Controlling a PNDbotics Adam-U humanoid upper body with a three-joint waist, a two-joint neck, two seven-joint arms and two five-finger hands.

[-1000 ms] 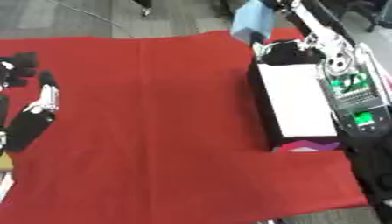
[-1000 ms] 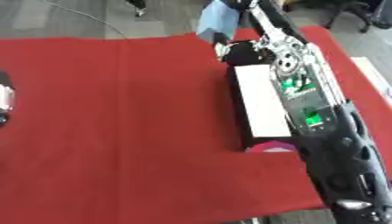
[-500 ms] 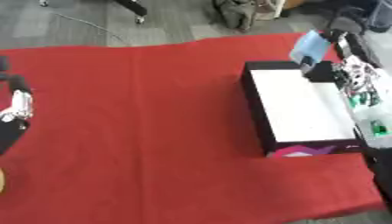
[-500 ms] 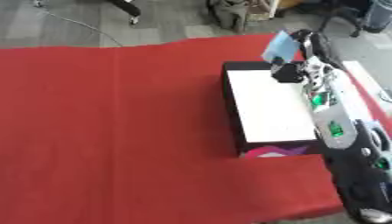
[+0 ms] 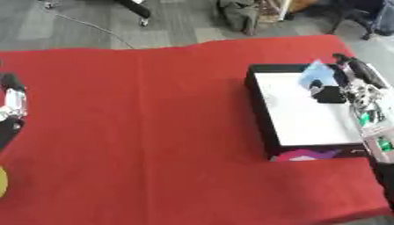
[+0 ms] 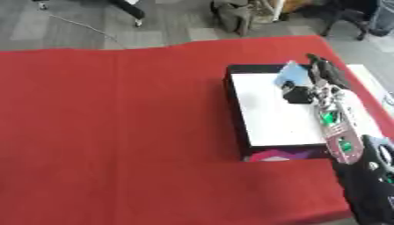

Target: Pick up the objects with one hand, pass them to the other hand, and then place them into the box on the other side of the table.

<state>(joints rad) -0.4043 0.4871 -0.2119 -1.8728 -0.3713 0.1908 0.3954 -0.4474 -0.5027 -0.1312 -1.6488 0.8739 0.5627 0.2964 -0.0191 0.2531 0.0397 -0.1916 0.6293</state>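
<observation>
A light blue object is at my right hand, whose fingers and thumb are opening to let it go. The hand hovers over the far right corner of the box, a black-rimmed box with a white inside that stands on the right of the red cloth. Whether the blue object touches the box floor is unclear. My left hand shows only at the left edge of the left eye view, fingers relaxed and holding nothing.
A yellow thing peeks in at the lower left edge. The box's near end has a purple and pink pattern. Grey floor with a cable and chair legs lies beyond the table's far edge.
The camera has shifted. My right hand has brought the blue object from beyond the box's far end down over its far right corner. The left hand stays at the left edge.
</observation>
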